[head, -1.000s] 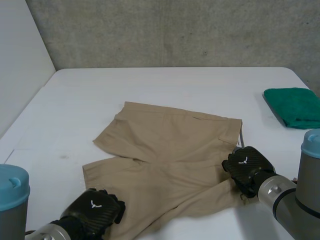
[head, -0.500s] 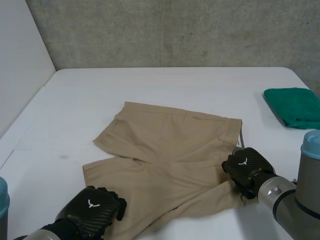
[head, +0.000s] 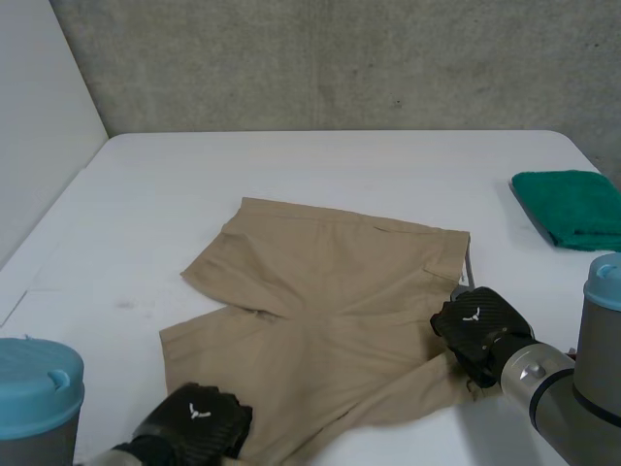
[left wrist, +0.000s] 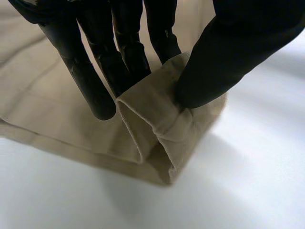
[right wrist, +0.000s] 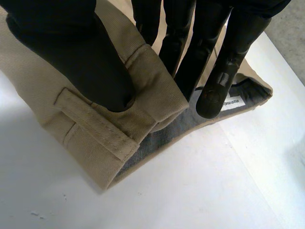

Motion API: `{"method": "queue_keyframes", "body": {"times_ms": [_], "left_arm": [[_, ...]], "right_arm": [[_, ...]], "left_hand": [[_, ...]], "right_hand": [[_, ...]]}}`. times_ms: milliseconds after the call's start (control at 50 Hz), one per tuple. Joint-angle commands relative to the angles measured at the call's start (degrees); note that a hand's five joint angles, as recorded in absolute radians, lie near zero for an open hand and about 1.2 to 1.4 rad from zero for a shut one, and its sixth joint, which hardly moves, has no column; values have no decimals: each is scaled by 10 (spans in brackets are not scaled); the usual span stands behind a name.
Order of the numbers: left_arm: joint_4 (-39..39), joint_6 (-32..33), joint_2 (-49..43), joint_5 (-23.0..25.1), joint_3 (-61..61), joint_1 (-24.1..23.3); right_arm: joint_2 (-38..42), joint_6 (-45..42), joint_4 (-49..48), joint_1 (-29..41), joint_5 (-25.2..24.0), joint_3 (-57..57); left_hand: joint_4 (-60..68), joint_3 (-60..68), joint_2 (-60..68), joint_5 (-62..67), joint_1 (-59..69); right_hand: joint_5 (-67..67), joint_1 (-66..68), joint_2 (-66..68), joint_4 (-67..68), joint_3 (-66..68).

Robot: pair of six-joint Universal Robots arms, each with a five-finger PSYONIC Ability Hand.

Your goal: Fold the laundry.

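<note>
A pair of tan shorts [head: 325, 316] lies spread on the white table [head: 320, 165]. My left hand [head: 199, 427] is at the near leg's hem corner. In the left wrist view its thumb [left wrist: 224, 52] and fingers [left wrist: 93, 71] pinch that hem [left wrist: 162, 129]. My right hand [head: 477, 330] is at the waistband's near right corner. The right wrist view shows its thumb [right wrist: 86, 62] pressing the waistband [right wrist: 95, 129] against the fingers [right wrist: 224, 67], with the grey lining and a white label [right wrist: 232, 102] showing underneath.
A folded green cloth [head: 572, 206] lies at the table's far right edge. A grey concrete wall rises behind the table, and a white panel stands at the left.
My left hand has drawn back toward me and pinched shut on the hem corner of the shorts. The right hand has stayed in place on the waistband.
</note>
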Motion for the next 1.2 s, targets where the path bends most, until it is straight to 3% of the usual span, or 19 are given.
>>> {"method": "queue_keyframes", "body": {"times_ms": [20,160,280,440,500,620,740,820,860,900,920,940,1060,1100,1200], "left_arm": [[33,10,-9,-45,62,3],[81,53,-50,-50,197,19],[156,138,-177,-51,339,30],[231,187,-380,-56,558,30],[253,188,-449,-58,633,32],[291,189,-547,-59,740,33],[301,189,-622,-63,821,42],[312,189,-636,-71,836,48],[321,188,-635,-74,834,48],[334,183,-630,-76,823,46],[338,181,-626,-75,816,44],[342,180,-621,-74,808,41],[371,153,-503,-74,689,34],[377,141,-468,-73,648,34],[378,90,-358,-72,513,35]], "right_arm": [[-21,-4,7,2,3,-8],[-33,-3,7,0,-1,-55],[-22,-6,1,7,0,-127],[120,-3,-48,11,21,-280],[185,-6,-69,14,53,-347],[319,-15,-73,15,108,-489],[399,-18,-67,14,120,-569],[421,-29,-59,15,127,-599],[419,-29,-58,15,136,-607],[414,-26,-56,15,147,-611],[399,-20,-51,15,159,-611],[384,-16,-49,15,163,-606],[241,66,-47,7,139,-531],[182,95,-37,7,108,-488],[122,107,13,5,44,-377]], "left_hand": [[116,121,116,123,153],[116,121,116,123,153],[116,121,116,123,153],[116,121,116,123,153],[116,121,116,123,153],[116,121,116,123,153],[116,121,116,123,153],[116,121,116,123,153],[116,121,116,123,153],[-301,-296,-300,-293,-263],[-533,-528,-532,-525,-495],[-584,-579,-584,-577,-547],[-584,-579,-584,-577,-547],[-584,-579,-584,-577,-547],[-584,-579,-584,-577,-547]], "right_hand": [[124,228,123,117,118],[124,228,123,117,118],[124,228,123,117,118],[124,228,123,117,118],[124,228,123,117,118],[124,228,123,117,118],[124,228,123,117,118],[124,228,123,117,118],[-76,28,-77,-83,-82],[-509,-404,-510,-516,-515],[-576,-472,-577,-583,-582],[-576,-472,-577,-583,-582],[-576,-472,-577,-583,-582],[-576,-472,-577,-583,-582],[-576,-472,-577,-583,-582]]}}
